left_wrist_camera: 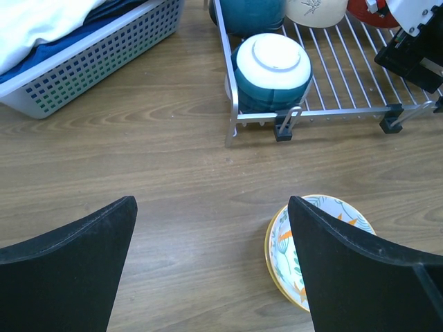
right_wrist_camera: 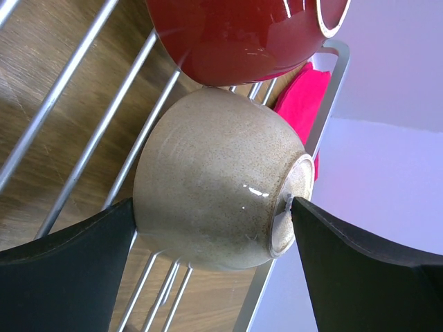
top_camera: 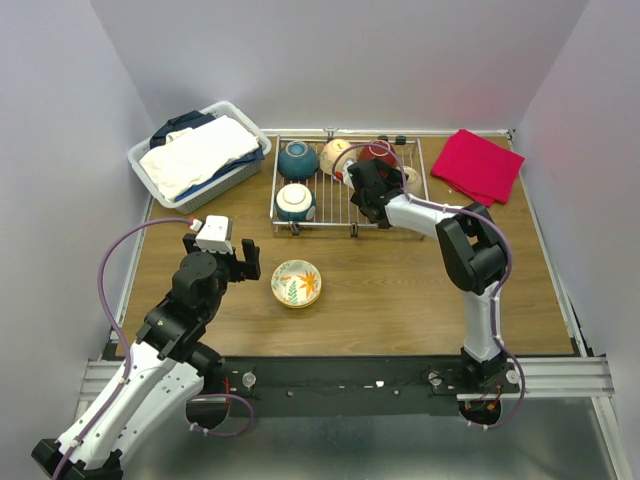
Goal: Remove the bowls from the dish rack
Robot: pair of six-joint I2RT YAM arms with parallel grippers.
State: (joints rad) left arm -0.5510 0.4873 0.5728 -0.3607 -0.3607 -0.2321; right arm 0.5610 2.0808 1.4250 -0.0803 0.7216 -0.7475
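Note:
The dish rack (top_camera: pixel 350 226) stands at the back of the table. It holds a teal bowl (top_camera: pixel 297 159), a teal bowl with a white base (top_camera: pixel 295 201), a cream bowl (top_camera: pixel 338 155) and a dark red bowl (top_camera: pixel 378 152). A beige bowl (right_wrist_camera: pixel 214 187) sits upside down on the wires, below the red bowl (right_wrist_camera: pixel 242 34). My right gripper (right_wrist_camera: pixel 211 214) is open, with one jaw on each side of the beige bowl, at or nearly touching its rim and foot. An orange-green floral bowl (top_camera: pixel 296 283) stands on the table. Just left of it, my left gripper (left_wrist_camera: pixel 211 235) hangs open and holds nothing.
A white plastic basket (top_camera: pixel 200 155) of folded laundry stands at the back left. A pink cloth (top_camera: pixel 478 165) lies at the back right, beyond the rack. Bare wood (top_camera: pixel 400 290) stretches between the rack and the arm bases.

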